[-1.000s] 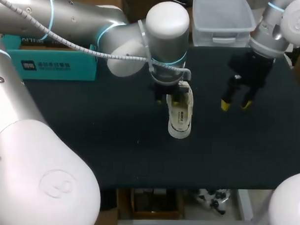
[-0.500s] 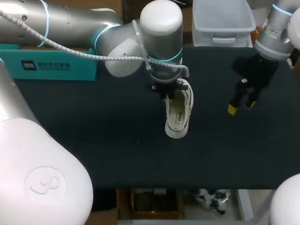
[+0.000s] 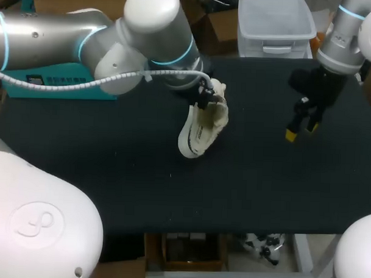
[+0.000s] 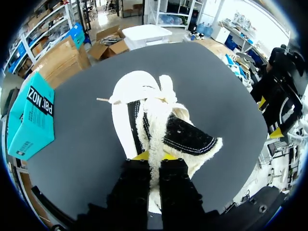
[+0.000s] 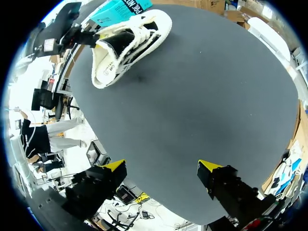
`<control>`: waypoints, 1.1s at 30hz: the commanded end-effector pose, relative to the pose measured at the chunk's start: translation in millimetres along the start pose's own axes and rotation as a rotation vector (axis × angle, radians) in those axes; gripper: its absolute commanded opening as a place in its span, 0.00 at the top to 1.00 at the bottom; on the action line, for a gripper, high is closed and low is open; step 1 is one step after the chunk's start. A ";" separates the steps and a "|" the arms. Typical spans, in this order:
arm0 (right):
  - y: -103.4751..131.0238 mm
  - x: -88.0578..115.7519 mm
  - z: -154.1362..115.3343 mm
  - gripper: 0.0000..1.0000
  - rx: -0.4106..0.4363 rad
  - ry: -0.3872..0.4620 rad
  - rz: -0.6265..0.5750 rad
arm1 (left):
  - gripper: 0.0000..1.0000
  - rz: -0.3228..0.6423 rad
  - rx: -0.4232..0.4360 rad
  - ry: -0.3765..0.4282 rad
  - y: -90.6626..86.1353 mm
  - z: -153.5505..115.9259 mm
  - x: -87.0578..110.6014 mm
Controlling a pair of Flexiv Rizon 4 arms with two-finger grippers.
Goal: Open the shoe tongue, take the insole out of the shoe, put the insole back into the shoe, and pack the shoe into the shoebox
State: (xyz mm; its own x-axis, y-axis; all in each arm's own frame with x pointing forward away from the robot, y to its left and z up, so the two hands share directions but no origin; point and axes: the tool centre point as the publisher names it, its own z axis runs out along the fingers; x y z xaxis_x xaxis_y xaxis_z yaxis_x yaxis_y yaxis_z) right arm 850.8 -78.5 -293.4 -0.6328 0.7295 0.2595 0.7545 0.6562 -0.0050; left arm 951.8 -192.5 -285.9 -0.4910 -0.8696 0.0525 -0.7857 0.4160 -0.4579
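Right now, shoe [image 3: 201, 124]: white and black with a fleece lining, it hangs tipped on its side from our left gripper over the middle of the table [image 3: 263, 190], heel toward the near edge. We cannot tell whether the heel touches the dark top.
Insole: we cannot make it out from these views, so we would check that it lies flat inside before packing.
Hold: our left gripper [image 4: 148, 156] is clamped on the fleecy rim at the side of the opening, near the tongue. Both yellow tips pinch the lining from two sides, and the laces and toe hang out ahead of it.
Step in hand: we judge this to be carrying the shoe toward packing.
Doing it well: the pinch is on a soft edge at one side of the opening, so most of the shoe's weight hangs away from it and the shoe could swing or slip. We want a slow, low path, with the sole turned downward before the box and the toe entering first. The grip should let go only once the sole rests on the box floor.
Shoebox [image 4: 31, 118]: teal, at the far left of the table and well apart from the shoe. It is open.
Right gripper [image 3: 300, 131]: its fingers are spread and empty, over the right side of the table and well apart from the shoe. It is free to steady the toe or the box.
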 end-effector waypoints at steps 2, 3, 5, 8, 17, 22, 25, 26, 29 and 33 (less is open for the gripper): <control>-3.2 18.2 -6.6 0.00 0.000 -0.200 -0.112 | 1.00 0.182 0.028 0.142 -0.8 -63.3 -16.9; -4.1 18.6 -7.4 0.00 -0.003 -0.219 -0.127 | 1.00 0.212 0.033 0.149 -3.1 -68.5 -19.0; -4.9 19.0 -8.8 0.00 -0.011 -0.262 -0.173 | 1.00 0.277 0.034 0.149 -6.5 -76.9 -22.0; -5.5 17.8 -9.7 0.00 -0.015 -0.324 -0.242 | 1.00 0.375 0.043 0.133 -12.7 -87.7 -28.3; -10.4 8.1 -10.8 0.00 -0.077 -0.360 -0.345 | 1.00 0.581 0.059 0.066 -32.1 -111.2 -57.0; -10.4 8.1 -10.8 0.00 -0.077 -0.360 -0.345 | 1.00 0.673 0.070 0.013 -51.8 -122.8 -75.6; -10.4 8.1 -10.8 0.00 -0.077 -0.360 -0.345 | 1.00 0.727 0.094 -0.003 -62.9 -132.9 -88.4; -10.4 8.1 -10.8 0.00 -0.077 -0.360 -0.345 | 1.00 0.744 0.099 -0.008 -66.0 -136.1 -93.1; -10.4 8.1 -10.8 0.00 -0.077 -0.360 -0.345 | 1.00 0.790 0.110 -0.038 -74.8 -141.8 -106.3; 5.2 2.7 -9.8 0.00 -0.037 -0.330 -0.432 | 1.00 0.837 0.090 -0.061 -76.6 -139.7 -121.2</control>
State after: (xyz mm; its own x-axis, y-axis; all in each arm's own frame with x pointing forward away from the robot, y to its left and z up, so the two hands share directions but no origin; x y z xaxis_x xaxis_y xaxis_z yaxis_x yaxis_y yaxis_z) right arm 842.3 -77.1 -282.2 -0.8972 0.4243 -0.1226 0.4164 0.9051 0.0856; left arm 1015.5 -85.9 -135.4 -0.8718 -0.3049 -0.3833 -0.1414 0.9060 -0.3990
